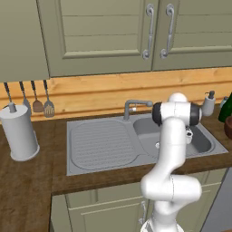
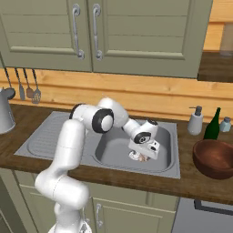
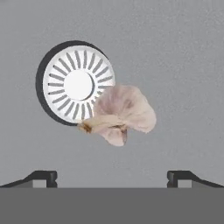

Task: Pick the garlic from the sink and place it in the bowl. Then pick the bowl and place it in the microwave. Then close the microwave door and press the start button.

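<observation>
The garlic (image 3: pixel 121 114), a pale pinkish-tan lump, lies on the sink floor with its edge overlapping the round silver drain (image 3: pixel 76 85). My gripper (image 3: pixel 112 178) hangs just above it, open, with one fingertip on each side and nothing between them. In the right base view the gripper (image 2: pixel 144 154) is down inside the basin of the grey sink (image 2: pixel 109 152), with the garlic (image 2: pixel 142 158) right under it. The dark reddish-brown bowl (image 2: pixel 214 159) stands empty on the counter to the right of the sink. The microwave and its door are out of view.
The grey tap (image 1: pixel 134 107) rises behind the basin, and the ribbed drainboard (image 1: pixel 102 145) lies to its left. A soap dispenser (image 2: pixel 195 120) and a green bottle (image 2: pixel 212 125) stand behind the bowl. A paper towel roll (image 1: pixel 18 133) sits at far left under hanging utensils (image 1: pixel 36 102).
</observation>
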Motion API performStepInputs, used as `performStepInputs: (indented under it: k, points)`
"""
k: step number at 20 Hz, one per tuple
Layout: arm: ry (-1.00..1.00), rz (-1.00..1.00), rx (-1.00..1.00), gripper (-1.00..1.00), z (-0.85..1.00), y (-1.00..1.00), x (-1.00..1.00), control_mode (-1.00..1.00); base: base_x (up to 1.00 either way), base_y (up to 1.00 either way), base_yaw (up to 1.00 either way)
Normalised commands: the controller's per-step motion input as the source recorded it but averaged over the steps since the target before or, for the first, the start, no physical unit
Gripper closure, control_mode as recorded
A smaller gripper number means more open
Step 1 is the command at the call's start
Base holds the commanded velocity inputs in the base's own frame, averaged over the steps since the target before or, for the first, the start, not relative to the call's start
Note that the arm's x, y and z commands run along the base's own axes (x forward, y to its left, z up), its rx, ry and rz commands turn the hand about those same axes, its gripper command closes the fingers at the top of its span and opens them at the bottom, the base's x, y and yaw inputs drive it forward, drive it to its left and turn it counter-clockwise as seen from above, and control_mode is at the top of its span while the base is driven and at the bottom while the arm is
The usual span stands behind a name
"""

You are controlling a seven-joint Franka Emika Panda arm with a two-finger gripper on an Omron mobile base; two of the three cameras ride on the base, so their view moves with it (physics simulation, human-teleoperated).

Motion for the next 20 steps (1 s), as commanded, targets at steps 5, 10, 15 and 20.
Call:
performStepInputs:
  k: [5, 10, 15, 20]
  points:
    - [0.0, 0.0, 0.02, -1.0, -0.31, -0.15, 0.39, -1.0, 0.0, 0.0, 0.0]
    - [0.0, 0.0, 0.0, -1.0, -0.3, 0.02, 0.2, -1.0, 0.0, 0.0, 0.0]
    - [0.0, 0.0, -0.01, -1.0, -0.36, 0.11, 0.0, -1.0, 0.0, 0.0, 0.0]
    - [0.0, 0.0, -0.06, 1.0, -0.33, 0.39, -0.04, -1.0, 0.0, 0.0, 0.0]
